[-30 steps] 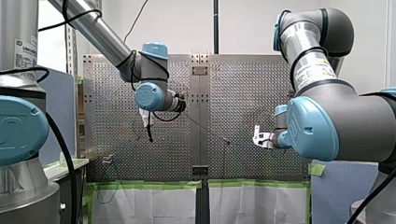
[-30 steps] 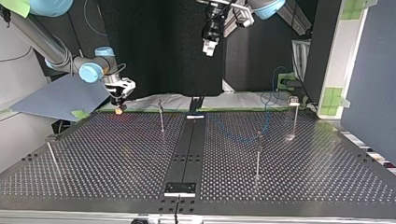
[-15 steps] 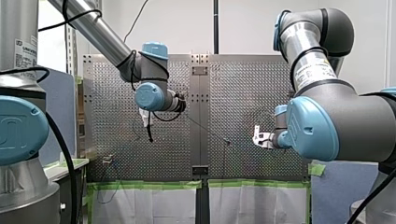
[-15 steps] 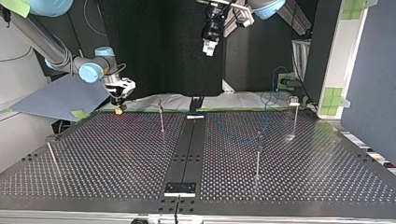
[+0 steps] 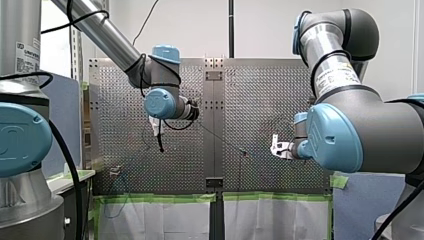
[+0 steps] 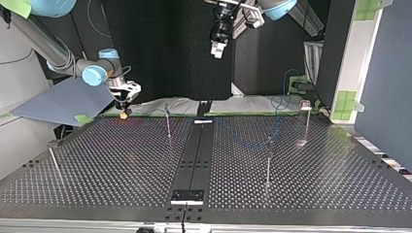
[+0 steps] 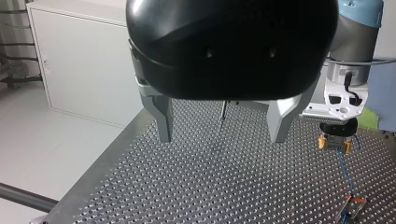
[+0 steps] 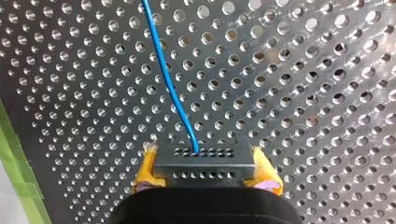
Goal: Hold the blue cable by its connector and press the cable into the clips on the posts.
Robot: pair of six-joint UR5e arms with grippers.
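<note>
Table (image 6: pixel 121 160): the blue cable already runs through the clip on at least one post, so routing is judged partly done. Left gripper (image 7: pixel 222 136): fingers spread, nothing between them. Right gripper (image 8: pixel 204 171): pads clamped on the connector (image 8: pixel 201 158), and the blue cable (image 8: pixel 164 70) trails away ahead of the fingers. Both wrist views show you that grasp. The top view lays out the posts, which the wrist view lacks.
</note>
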